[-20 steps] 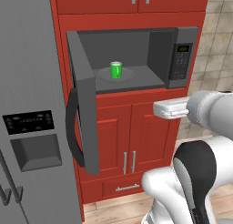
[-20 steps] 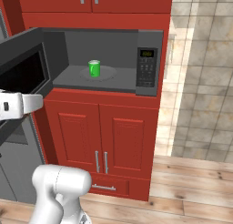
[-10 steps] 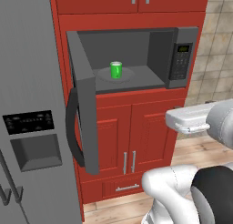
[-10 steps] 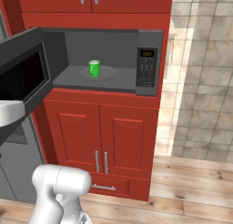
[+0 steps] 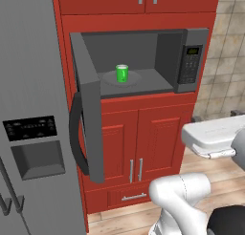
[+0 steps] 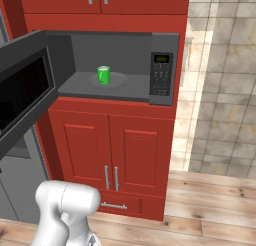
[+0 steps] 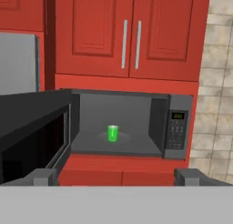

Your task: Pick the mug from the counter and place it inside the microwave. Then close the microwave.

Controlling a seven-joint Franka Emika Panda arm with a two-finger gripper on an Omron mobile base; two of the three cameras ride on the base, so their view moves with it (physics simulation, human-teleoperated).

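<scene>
The small green mug (image 5: 122, 73) (image 6: 103, 75) (image 7: 112, 133) stands upright on the round plate inside the microwave (image 5: 191, 62) (image 6: 161, 72) (image 7: 176, 127). The microwave's dark glass door (image 5: 88, 119) (image 6: 22, 95) (image 7: 32, 127) is swung wide open to the left, its black curved handle (image 5: 76, 133) facing outward. My gripper (image 7: 117, 177) is open and holds nothing; it sits well back from the microwave and looks straight into the cavity. The white hand (image 5: 213, 137) hangs at the right, lower than the microwave. The counter is out of view.
A tall grey fridge (image 5: 28, 110) (image 7: 18, 63) stands left of the microwave, right behind the open door. Red cabinets (image 5: 139, 138) (image 6: 110, 150) lie below and above it. A tiled wall (image 6: 225, 90) and wooden floor (image 6: 215, 205) are on the right.
The hand has drawn back to the right and a little lower in the left base view, and has left the right base view. The mug and door stay put.
</scene>
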